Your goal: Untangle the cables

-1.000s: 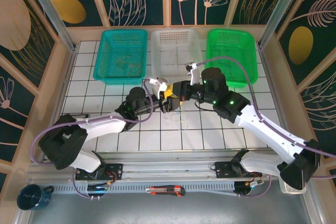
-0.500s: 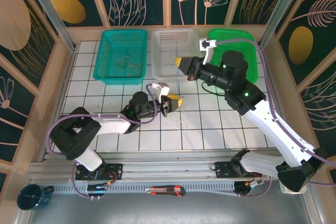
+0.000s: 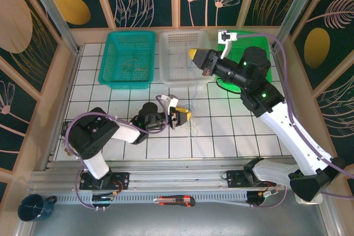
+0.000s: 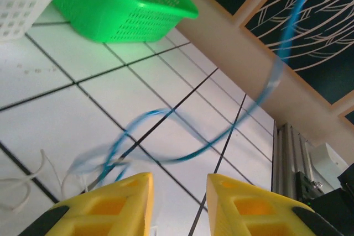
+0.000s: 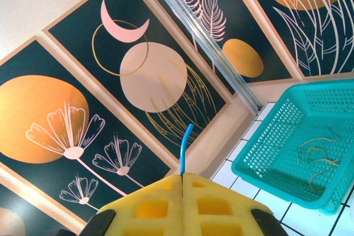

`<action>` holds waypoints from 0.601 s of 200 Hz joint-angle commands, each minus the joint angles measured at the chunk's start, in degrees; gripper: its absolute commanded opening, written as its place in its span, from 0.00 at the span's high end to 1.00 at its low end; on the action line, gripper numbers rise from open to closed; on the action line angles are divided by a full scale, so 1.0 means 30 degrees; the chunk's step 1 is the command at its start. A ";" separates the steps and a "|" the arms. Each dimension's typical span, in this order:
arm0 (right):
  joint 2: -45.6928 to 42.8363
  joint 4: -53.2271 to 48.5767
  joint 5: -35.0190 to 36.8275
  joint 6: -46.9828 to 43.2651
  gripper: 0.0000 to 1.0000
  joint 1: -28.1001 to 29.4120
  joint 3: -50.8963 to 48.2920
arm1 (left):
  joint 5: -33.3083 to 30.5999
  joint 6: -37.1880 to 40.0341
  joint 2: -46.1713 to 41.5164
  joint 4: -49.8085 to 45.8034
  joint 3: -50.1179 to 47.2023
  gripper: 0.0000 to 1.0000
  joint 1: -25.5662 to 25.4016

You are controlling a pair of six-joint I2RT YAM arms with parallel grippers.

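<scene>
My right gripper [image 3: 192,54] hangs high over the white basket [image 3: 180,62], shut on the end of the blue cable [image 5: 185,147]. From there the blue cable [image 4: 204,147] runs down in a curve to the tiles, just past the fingertips of my left gripper [image 4: 180,178]. The left gripper [image 3: 185,115] sits low over the middle tiles, its yellow jaws apart with nothing between them. A whitish cable [image 3: 192,129] lies looped on the floor beside it, and the same whitish cable [image 4: 25,183] lies left of the left finger.
A teal basket [image 3: 128,59] at the back left holds olive cords [image 5: 318,156]. A green basket [image 3: 243,33] stands at the back right, partly under the right arm. A box cutter [image 3: 174,200] and a mug [image 3: 33,207] lie beyond the near rail.
My right gripper rose and moved back over the white basket, drawing the blue cable up. The left arm folded in and its gripper dropped nearer the tiles, jaws narrower than before.
</scene>
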 commanded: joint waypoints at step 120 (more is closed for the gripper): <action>0.0192 0.1234 -0.1150 0.0597 1.00 -0.0558 0.2665 | 0.0642 -0.0851 0.1267 0.2015 -0.0784 1.00 -0.0119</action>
